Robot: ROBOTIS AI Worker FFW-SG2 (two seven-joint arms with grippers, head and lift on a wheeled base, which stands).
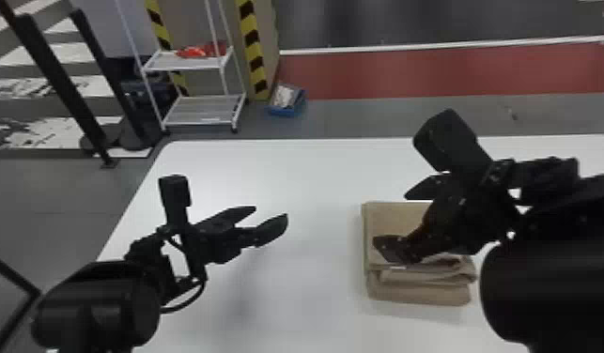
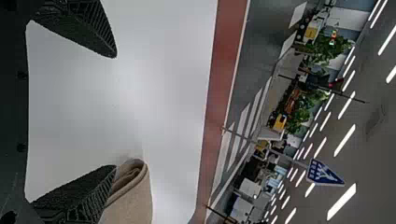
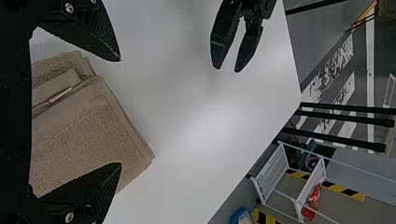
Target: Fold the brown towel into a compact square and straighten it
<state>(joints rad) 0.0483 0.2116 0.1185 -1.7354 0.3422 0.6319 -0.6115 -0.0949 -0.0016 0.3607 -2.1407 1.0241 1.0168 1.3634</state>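
Since the brown towel (image 1: pixel 393 217) lies as a thick folded stack in the lower right of the head view, you appear to be past the main folding and into the straightening. Your right claw (image 1: pixel 391 219) reaches over it from the right edge of the frame, its two fingers spread wide with cloth visible between them, and nothing pinched. Your left claw (image 1: pixel 270 212) is released too, empty above the tabletop (image 1: pixel 305 173), left of centre in the frame and apart from the stack. Look at the towel's side nearest the bottom of the frame: the layers (image 1: pixel 422 277) there don't line up, with a rumpled flap bunched over a lower fold that sticks out beyond it. The edge toward the top of the frame looks neater, as far as the right arm lets you see. What you want next, I'd judge, is to bring that uneven side into line, tucking or nudging the flap until the outline comes closer to a square, perhaps with the left claw coming across to steady the near left corner. Go gently: if a fingertip catches just the top layer, you could drag the fold open or skew the whole stack.
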